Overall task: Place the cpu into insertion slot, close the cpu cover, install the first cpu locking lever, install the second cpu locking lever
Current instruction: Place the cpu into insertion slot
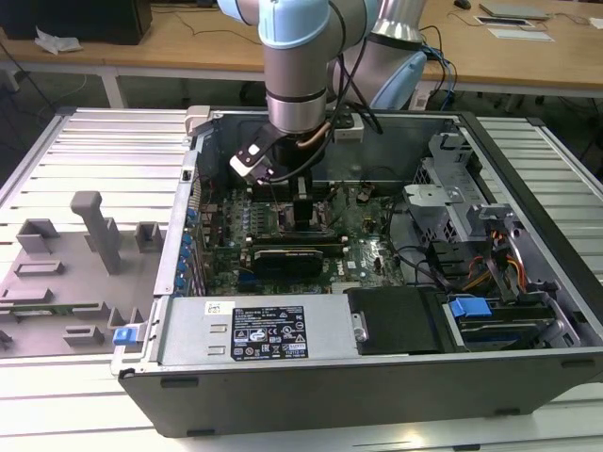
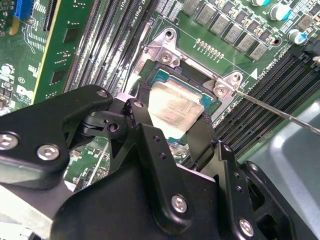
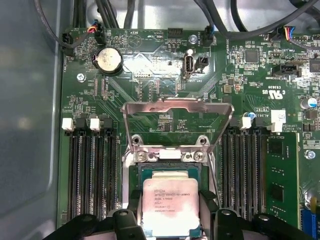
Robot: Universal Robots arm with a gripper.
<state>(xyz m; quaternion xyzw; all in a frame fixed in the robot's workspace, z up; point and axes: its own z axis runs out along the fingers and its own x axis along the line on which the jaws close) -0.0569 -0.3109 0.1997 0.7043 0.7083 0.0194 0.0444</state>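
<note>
The arm reaches down into the open computer case (image 1: 283,405), with the gripper (image 1: 303,209) low over the green motherboard (image 1: 372,250). In the first wrist view the 2 black fingers (image 3: 136,200) sit against 2 opposite edges of the cpu (image 3: 171,210), so the hand is pinching the chip between them. The cpu lies flat, silvery top up, inside the insertion slot (image 2: 192,80), whose dark frame peeks out just past the fingertips. I cannot tell whether the chip is fully seated or a touch above the contacts.

Straight beyond the fingertips the cpu cover (image 3: 177,106) stands open on its hinge, tilted away from the hand, its windowed centre showing the board behind it. Further past it sits 1 round coin battery (image 3: 108,60).

Long memory slots (image 3: 92,170) run along both sides of the hand. In the second wrist view 1 thin metal lever (image 2: 280,111) leads away from the socket bracket near 1 finger, crossing over those slots, unlatched.

Well apart from the hand, on the exterior view's left, a grey fixture tray (image 1: 66,273) lies outside the case.
</note>
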